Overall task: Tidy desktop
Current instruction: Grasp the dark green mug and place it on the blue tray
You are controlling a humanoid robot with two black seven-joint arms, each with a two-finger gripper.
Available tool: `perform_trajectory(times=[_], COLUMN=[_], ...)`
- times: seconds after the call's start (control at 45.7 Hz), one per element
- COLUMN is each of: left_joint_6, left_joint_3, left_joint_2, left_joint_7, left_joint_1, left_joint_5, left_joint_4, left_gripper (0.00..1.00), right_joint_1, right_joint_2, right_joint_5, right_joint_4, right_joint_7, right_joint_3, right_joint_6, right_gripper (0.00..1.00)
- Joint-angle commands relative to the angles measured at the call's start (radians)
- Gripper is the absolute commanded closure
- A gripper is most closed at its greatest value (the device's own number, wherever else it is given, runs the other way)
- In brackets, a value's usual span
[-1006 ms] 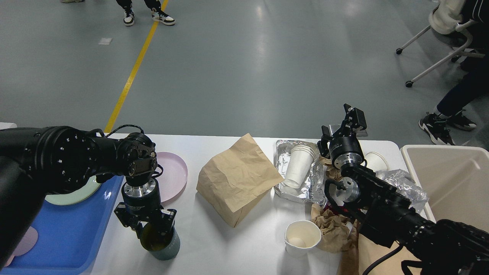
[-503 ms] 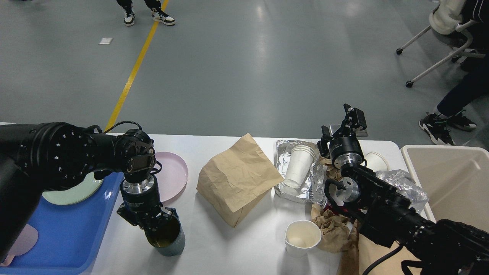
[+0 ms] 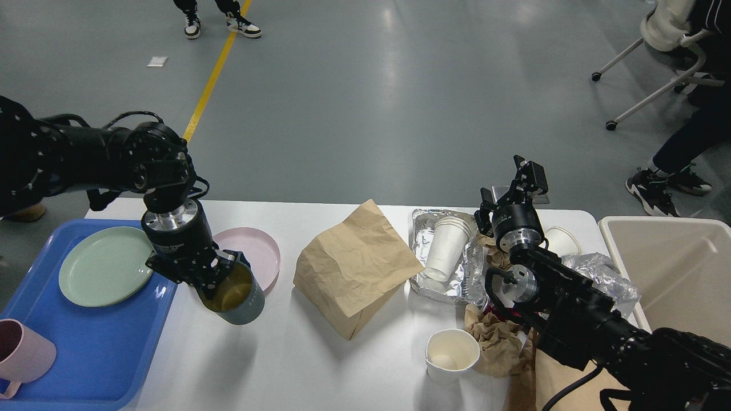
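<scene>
desktop [image 3: 320, 365]: white, long axis running left to right
left gripper [image 3: 220, 279]: clamped on rim of grey-green cup [image 3: 237, 294], tilted
right gripper [image 3: 522, 180]: fingers apart, empty

Grey polished floor [image 3: 365, 85] catching soft overhead glare, a yellow line [image 3: 210, 85] running diagonally across it at left, a white wheeled chair [image 3: 662, 51] parked at far right, and sneakered feet [image 3: 223, 23] of someone standing at the top edge beside that line.
</scene>
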Motion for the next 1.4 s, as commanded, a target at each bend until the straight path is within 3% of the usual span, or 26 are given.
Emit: perform_trajectory(times=[0.0,0.481,1.072,1.225,1.378], left_joint_6=[0.000,0.000,0.000,0.000,0.000], left_joint_3=[0.009,0.034,0.043,0.043,0.040], left_joint_2=[0.058,0.332,0.329,0.326,0.328], left_joint_7=[0.002,0.011,-0.001,0.000,-0.001], left_joint_1=[-0.003,0.230,0.405,0.414,0.420], left_joint_5=[-0.001,0.012,0.004,0.004,0.002], left_joint_4=[0.004,0.145,0.289,0.291,0.292], left_gripper=[1.00,1.00,1.00,0.93,0.72], right_joint_1=[0.000,0.000,0.000,0.000,0.000], right_joint_2=[0.000,0.000,0.000,0.000,0.000], right_joint_5=[0.000,0.000,0.000,0.000,0.000], right_joint_4=[0.000,0.000,0.000,0.000,0.000], right_joint_7=[0.000,0.000,0.000,0.000,0.000], right_joint_3=[0.000,0.000,0.000,0.000,0.000], right_joint_6=[0.000,0.000,0.000,0.000,0.000], right_gripper=[0.00,0.00,0.00,0.00,0.00])
